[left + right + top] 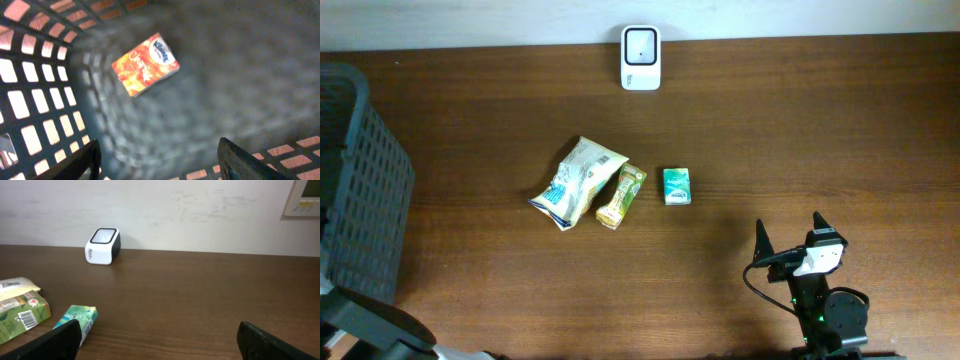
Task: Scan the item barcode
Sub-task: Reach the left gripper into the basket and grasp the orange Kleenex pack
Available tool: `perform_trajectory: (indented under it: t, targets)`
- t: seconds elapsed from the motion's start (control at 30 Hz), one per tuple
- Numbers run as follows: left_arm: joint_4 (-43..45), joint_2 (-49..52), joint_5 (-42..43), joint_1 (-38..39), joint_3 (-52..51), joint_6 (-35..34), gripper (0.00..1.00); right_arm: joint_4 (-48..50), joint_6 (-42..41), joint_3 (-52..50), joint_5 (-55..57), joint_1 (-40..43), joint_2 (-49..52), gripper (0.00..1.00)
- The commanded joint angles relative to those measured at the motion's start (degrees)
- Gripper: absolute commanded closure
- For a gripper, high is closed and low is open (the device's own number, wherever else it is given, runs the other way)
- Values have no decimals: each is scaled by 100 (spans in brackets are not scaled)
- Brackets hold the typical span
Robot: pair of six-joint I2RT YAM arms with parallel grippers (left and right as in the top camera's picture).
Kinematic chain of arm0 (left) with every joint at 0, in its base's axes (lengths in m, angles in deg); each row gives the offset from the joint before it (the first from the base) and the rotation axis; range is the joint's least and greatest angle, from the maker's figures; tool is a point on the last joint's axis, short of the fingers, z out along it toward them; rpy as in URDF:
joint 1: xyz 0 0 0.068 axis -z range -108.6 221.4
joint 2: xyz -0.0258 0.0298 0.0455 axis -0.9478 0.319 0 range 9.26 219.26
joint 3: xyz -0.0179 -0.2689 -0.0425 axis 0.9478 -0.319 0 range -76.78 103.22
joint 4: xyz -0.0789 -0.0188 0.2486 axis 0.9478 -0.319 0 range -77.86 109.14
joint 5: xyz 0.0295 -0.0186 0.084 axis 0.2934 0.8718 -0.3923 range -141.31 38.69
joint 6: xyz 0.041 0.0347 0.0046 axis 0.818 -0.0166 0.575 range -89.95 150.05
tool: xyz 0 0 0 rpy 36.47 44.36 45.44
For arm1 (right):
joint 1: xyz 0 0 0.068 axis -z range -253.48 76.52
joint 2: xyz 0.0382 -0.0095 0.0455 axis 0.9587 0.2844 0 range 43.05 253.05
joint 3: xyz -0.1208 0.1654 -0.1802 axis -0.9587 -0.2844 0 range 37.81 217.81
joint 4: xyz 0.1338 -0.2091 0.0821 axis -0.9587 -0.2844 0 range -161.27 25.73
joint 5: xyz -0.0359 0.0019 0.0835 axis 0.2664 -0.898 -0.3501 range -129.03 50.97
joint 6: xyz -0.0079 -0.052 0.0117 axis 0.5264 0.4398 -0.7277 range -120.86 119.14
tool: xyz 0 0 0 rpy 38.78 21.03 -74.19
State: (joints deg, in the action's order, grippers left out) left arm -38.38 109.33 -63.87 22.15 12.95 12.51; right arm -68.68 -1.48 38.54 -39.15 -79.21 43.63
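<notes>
my right gripper [788,224] is standing wide open and empty. the green pack [677,186] is lying ahead and to its left on the surface [800,130], long axis pointing toward the scanner [640,57]. my left gripper [159,145] is hanging open at the basket [30,100], farther off.

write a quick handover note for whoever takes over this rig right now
Left gripper: open, empty, over the basket.
Right gripper: open, empty, over the table's near right.
Things: orange tissue pack lies in the basket; snack bag, green pouch and small green box mid-table; scanner at the far edge.
Done: apparently the tissue pack. Left: scan the three table items.
</notes>
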Motion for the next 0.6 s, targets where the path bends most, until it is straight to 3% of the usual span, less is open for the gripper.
perform_trajectory:
  t: [0.0, 0.37, 0.57]
  targets:
    - [155, -28, -85, -44, -68, 474, 27, -15, -2, -42, -33, -31, -39, 1]
    - [566, 505, -94, -59, -68, 2168, 26, -15, -2, -42, -33, -31, -39, 1]
    - [737, 962, -232, -184, -68, 2197, 25, -15, -2, -42, -33, -31, -39, 1]
